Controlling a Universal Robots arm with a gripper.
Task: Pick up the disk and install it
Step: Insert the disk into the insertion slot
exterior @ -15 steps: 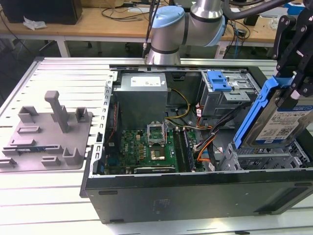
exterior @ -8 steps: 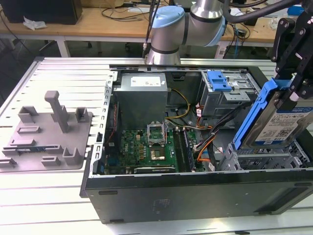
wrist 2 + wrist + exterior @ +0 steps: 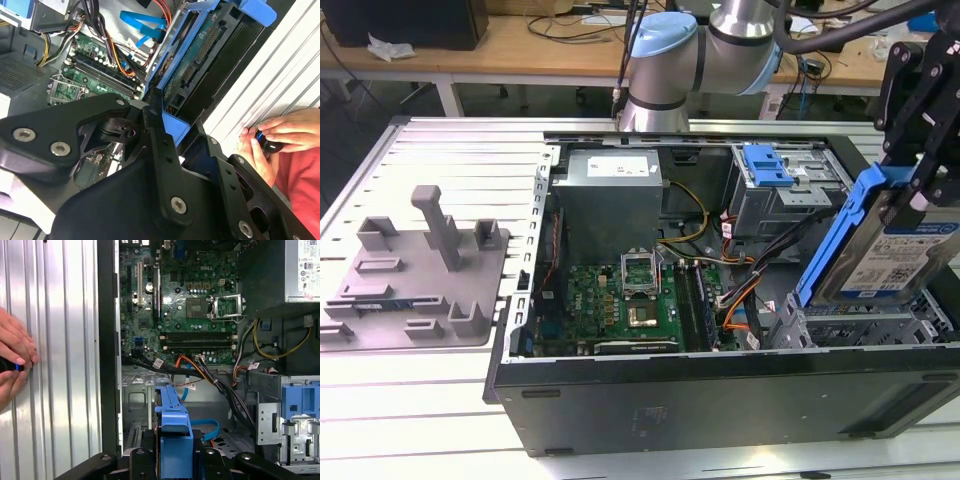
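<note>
The black claw (image 3: 918,195) is gripping the flat silver disk in its blue plastic bracket (image 3: 905,250), holding it tilted just above the grey metal drive cage (image 3: 860,325) of the open black computer case (image 3: 720,405). The pick-up is looking done; the disk is not yet sitting in its bay.

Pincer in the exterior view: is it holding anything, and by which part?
The pincer holds the disk by its raised end, clamped across the blue bracket; the disk hangs tilted above the open computer case.
</note>
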